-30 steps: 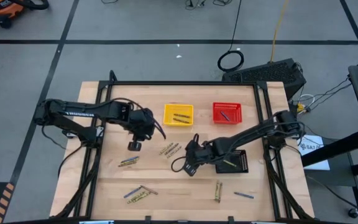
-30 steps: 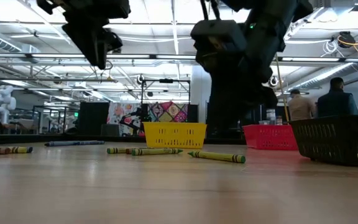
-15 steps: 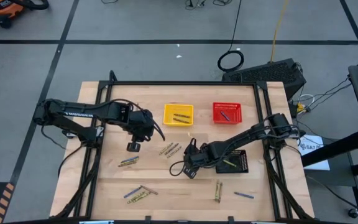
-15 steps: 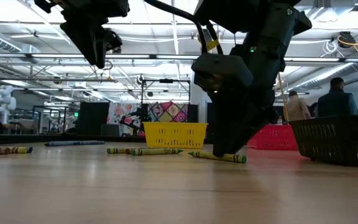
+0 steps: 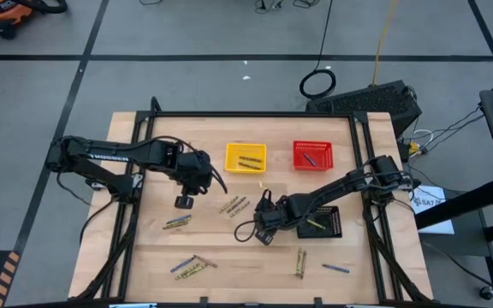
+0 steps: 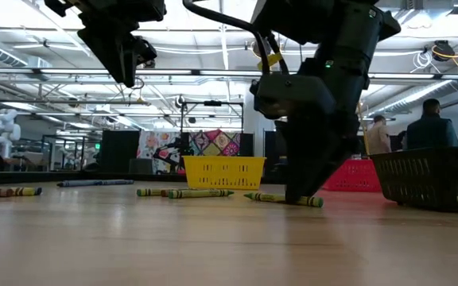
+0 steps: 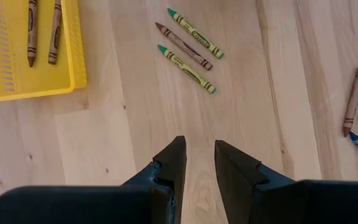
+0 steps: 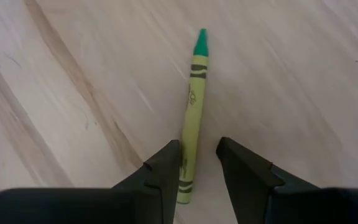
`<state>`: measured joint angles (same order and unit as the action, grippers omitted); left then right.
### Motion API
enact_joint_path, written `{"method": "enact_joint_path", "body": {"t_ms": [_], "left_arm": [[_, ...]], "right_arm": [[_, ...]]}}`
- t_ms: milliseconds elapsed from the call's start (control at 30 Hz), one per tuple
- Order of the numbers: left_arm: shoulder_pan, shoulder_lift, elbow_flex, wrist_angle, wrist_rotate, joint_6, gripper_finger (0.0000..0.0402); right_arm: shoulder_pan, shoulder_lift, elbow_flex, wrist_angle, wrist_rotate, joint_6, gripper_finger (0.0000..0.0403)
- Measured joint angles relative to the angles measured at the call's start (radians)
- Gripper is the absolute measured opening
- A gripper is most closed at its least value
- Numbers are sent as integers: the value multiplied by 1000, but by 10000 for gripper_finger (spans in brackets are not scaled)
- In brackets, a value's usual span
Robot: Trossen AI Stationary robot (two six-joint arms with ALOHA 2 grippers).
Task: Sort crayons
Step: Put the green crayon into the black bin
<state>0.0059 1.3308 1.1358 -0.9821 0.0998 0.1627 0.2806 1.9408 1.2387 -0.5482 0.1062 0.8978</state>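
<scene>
On the wooden worktop (image 5: 229,252), just beside the black basket (image 5: 328,222), the right gripper (image 8: 197,163) reaches down with its fingers (image 8: 163,168) narrowly parted astride a green crayon (image 8: 192,102) lying flat, not gripped. The left gripper (image 7: 196,163) hovers near the yellow basket (image 7: 17,62), its fingers narrowly parted and holding nothing.

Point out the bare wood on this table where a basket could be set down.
Free: the wooden table's far left corner, left of the yellow mesh basket, and the near middle strip between the two near crayon clusters. Crowded: centre, where loose crayons lie between the left gripper and right gripper.
</scene>
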Motion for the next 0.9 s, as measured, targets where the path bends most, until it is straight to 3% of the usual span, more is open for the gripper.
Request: {"method": "enact_joint_path", "body": {"t_ms": [333,733,900], "left_arm": [[0,0,0,10,0,1,86],[0,0,0,9,0,2,86],[0,0,0,9,0,2,86]], "right_arm": [[-23,1,-2,-41,9,-7,108],[-26,0,-3,-21,-23,-74,12],[-26,0,-3,-16,-43,-86,5]]}}
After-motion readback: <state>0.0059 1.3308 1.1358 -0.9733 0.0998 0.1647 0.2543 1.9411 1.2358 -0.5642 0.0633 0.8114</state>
